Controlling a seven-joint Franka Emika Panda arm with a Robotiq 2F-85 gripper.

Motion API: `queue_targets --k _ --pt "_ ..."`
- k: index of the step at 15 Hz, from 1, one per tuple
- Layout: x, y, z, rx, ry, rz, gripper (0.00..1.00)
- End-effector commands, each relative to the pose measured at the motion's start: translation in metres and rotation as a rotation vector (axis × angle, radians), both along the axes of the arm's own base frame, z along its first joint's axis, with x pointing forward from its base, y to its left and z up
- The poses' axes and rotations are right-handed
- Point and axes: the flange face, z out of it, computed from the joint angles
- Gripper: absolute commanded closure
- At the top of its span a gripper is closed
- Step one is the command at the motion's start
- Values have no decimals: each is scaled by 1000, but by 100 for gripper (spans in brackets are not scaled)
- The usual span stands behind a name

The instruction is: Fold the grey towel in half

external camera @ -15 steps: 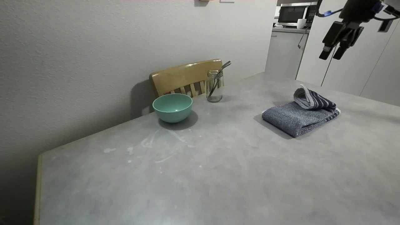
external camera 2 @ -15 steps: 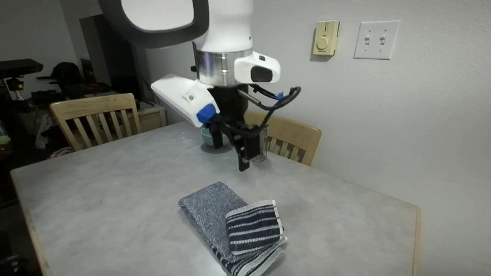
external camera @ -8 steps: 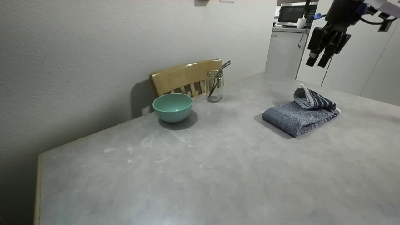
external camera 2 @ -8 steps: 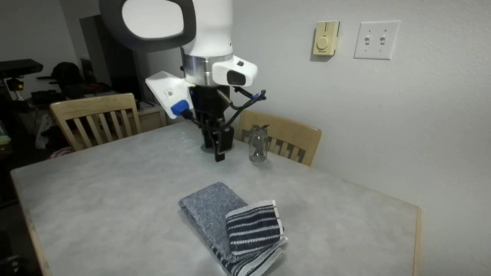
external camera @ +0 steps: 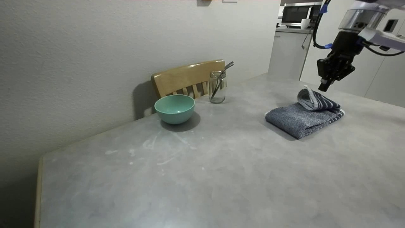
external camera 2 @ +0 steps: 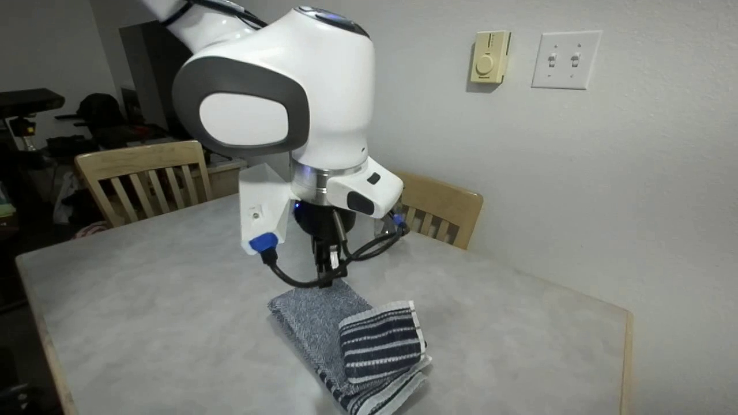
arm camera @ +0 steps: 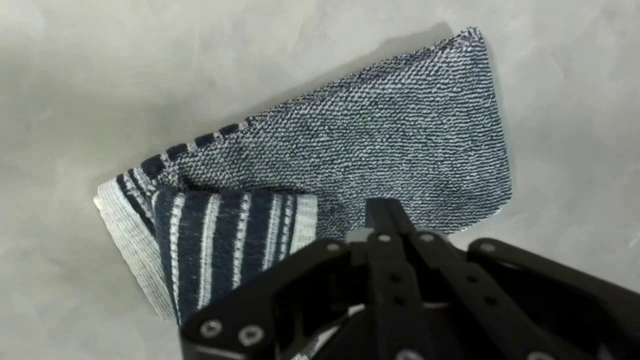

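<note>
The grey towel (external camera: pixel 284 118) lies folded on the table, its plain blue-grey part flat. On top, a dark-and-white striped end (external camera 2: pixel 383 343) is turned back, curling up as a loose roll in an exterior view. My gripper (external camera: pixel 323 88) hangs over the towel with a gap below it. Its fingertips (arm camera: pixel 381 212) are pressed together with no cloth between them, so it is shut and empty. In the wrist view they overlap the plain part, just right of the striped flap (arm camera: pixel 225 235). The gripper and cables hide some of the towel there.
A teal bowl (external camera: pixel 175 109) and a glass jar (external camera: pixel 217 91) holding utensils stand near the wall side of the table. Behind them is a wooden chair (external camera: pixel 186 74). Another chair (external camera 2: pixel 144 155) stands at a farther edge. The arm hides the bowl in an exterior view.
The jaws have gone from apart to shut. My gripper has come down and moved over the towel. Towel, bowl and jar have stayed in place.
</note>
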Motion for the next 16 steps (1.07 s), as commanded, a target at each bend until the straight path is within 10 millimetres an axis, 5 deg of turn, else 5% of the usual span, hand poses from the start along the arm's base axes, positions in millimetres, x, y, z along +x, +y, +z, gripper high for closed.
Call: queue_targets --k 1,2,4,13,16 --pt "-4 -13 -28 12 15 -31 100" --pt "-5 -15 -34 1 30 -27 74" --pt "-4 -18 -44 -32 52 -8 67" --pt "18 -4 -61 -194 117 117 3" --pt "27 4 -60 -261 122 124 0"
